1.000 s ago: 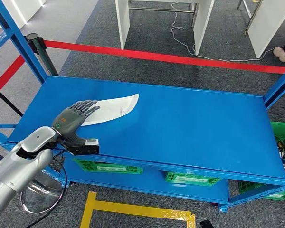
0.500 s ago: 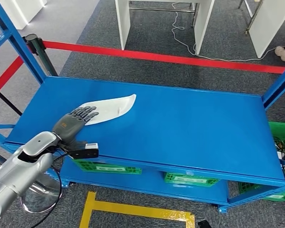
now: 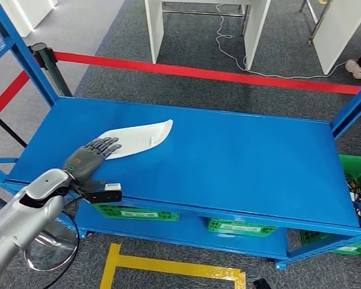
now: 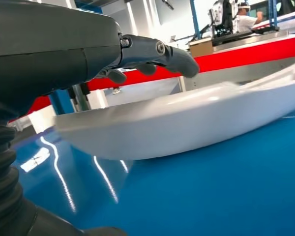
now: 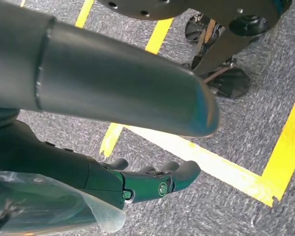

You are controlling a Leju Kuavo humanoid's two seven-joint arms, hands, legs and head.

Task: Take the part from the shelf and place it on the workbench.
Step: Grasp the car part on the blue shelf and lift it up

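Observation:
A long white curved part [image 3: 138, 137] lies flat on the blue shelf top [image 3: 237, 156], left of its middle. My left hand [image 3: 88, 158] reaches in over the shelf's front-left edge, its fingers stretched out flat above the part's near end. In the left wrist view the dark fingers [image 4: 157, 49] hover just over the white part [image 4: 183, 123] with nothing gripped; whether they touch it is unclear. My right hand [image 5: 64, 162] hangs over the carpet, fingers [image 5: 153, 182] loosely extended and holding nothing.
Blue uprights [image 3: 24, 54] frame the shelf's corners. Green crates [image 3: 138, 212] sit on the lower level. A red barrier tape [image 3: 206, 72] runs behind, with white table legs [image 3: 156, 24] beyond. Yellow floor tape [image 3: 169, 265] marks the carpet in front. A person's shoe [image 3: 355, 67] is at far right.
My left hand has drawn back a little toward the shelf's front-left edge, so less of it covers the part. The part lies as before.

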